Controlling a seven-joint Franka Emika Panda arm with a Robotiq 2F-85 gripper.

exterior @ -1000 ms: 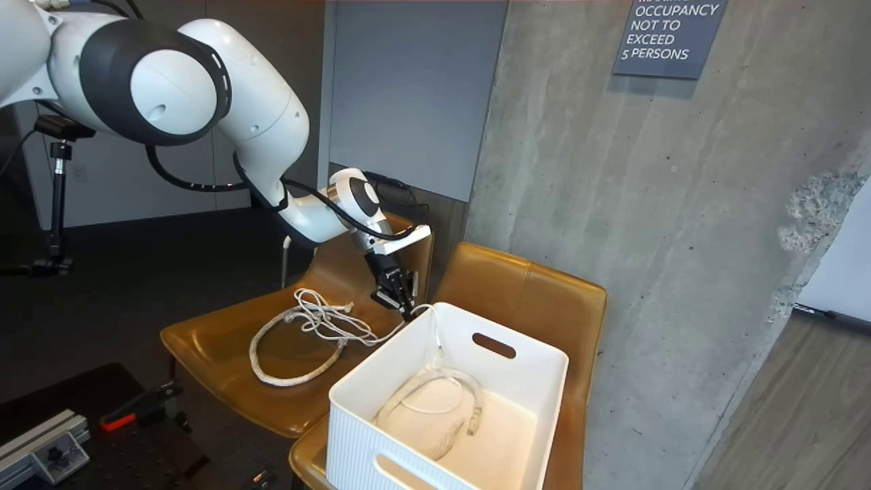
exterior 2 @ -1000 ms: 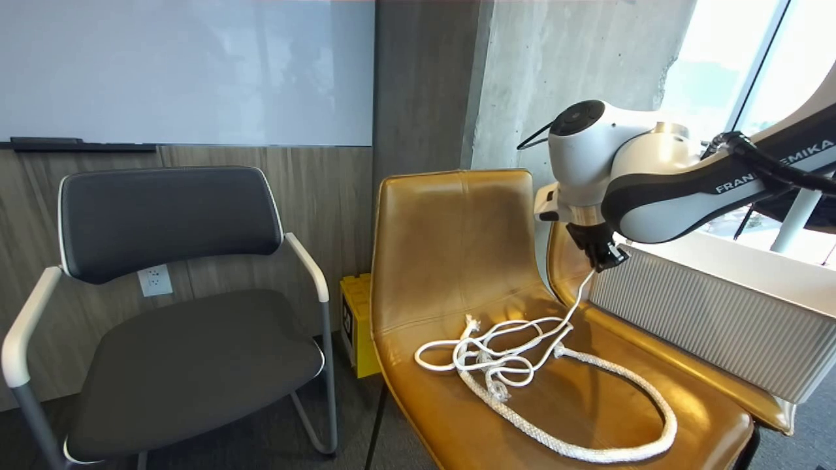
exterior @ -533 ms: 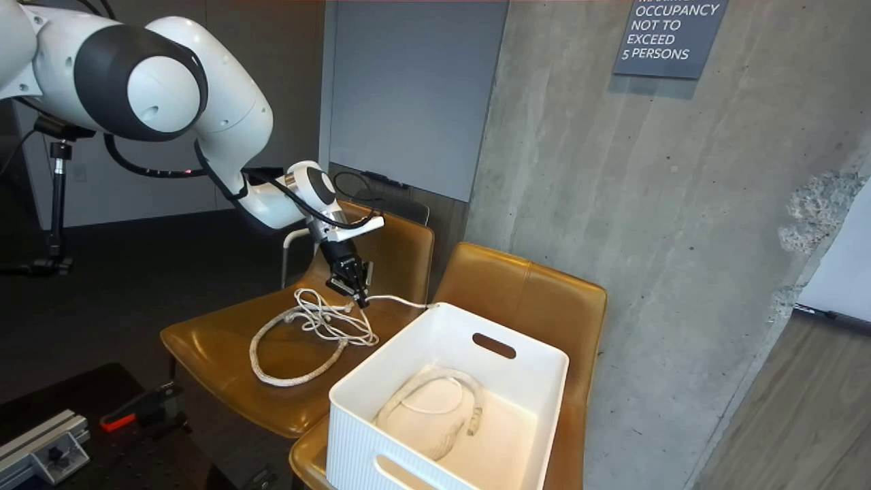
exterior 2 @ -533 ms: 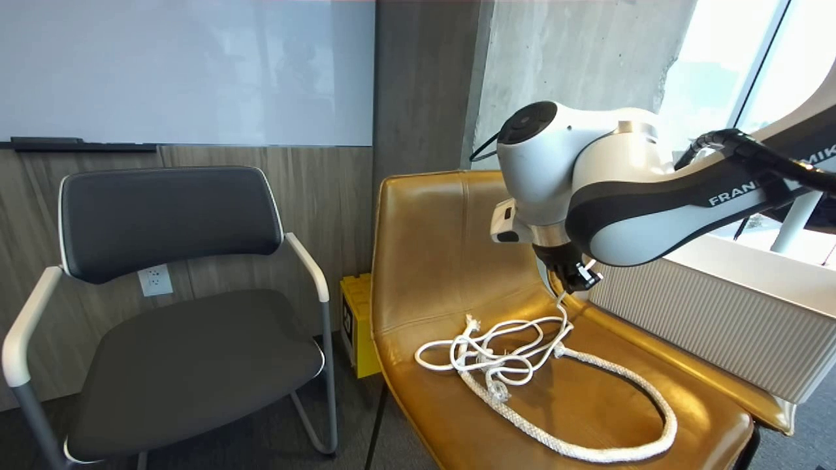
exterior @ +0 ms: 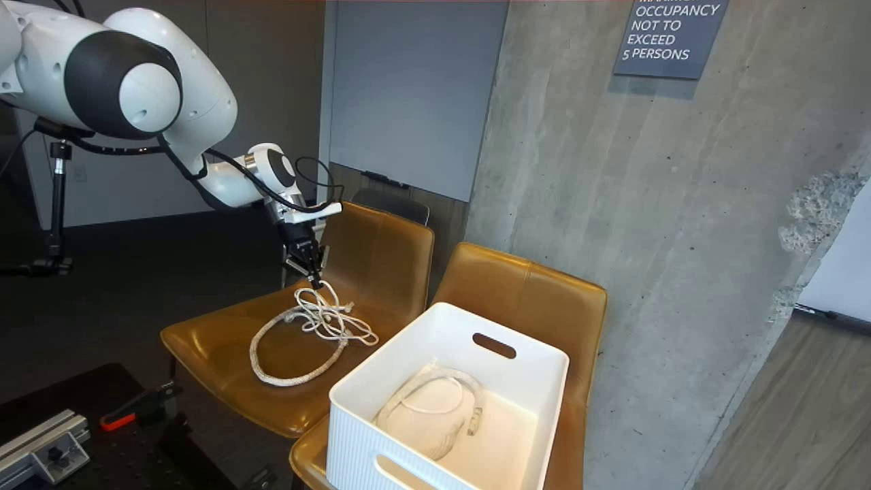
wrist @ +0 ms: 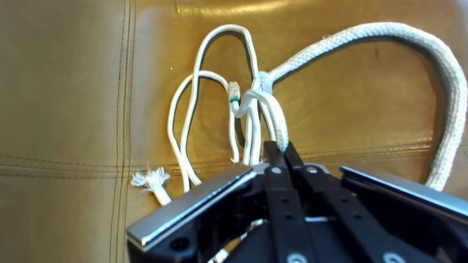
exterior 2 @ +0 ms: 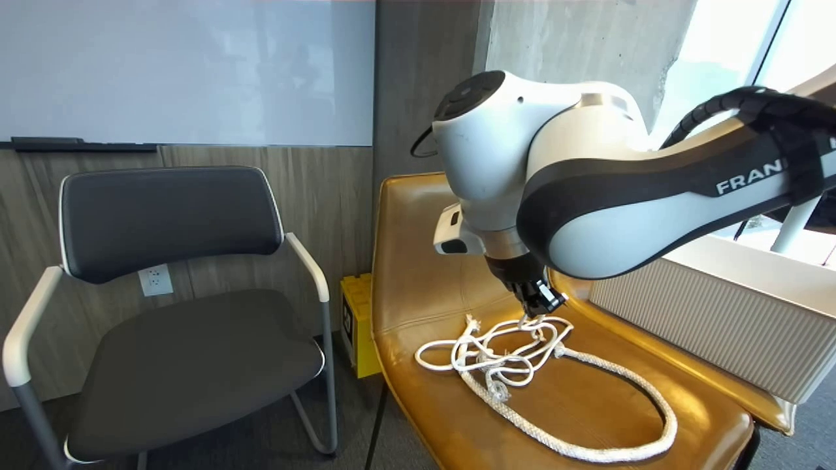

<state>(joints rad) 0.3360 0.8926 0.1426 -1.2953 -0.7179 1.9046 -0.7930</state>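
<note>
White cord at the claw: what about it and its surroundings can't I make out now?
Wrist view: the white cord past the grip, mostly covered by the claw.
Wrist view: the lower run of the thick rope, behind the claw.
In an exterior view: the floor of the white bin, hidden by its near side.
In an exterior view: the top line of the sign, cut by the picture's edge.

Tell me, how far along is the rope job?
Looks done: the thick white braided rope lies curved on the tan leathery chair. In hand: the black pincer is shut on a thin white cord near its green-banded end. Probably left: letting that cord go. Another pale rope lies in the white plastic bin; I can't tell if that's left too.
</note>
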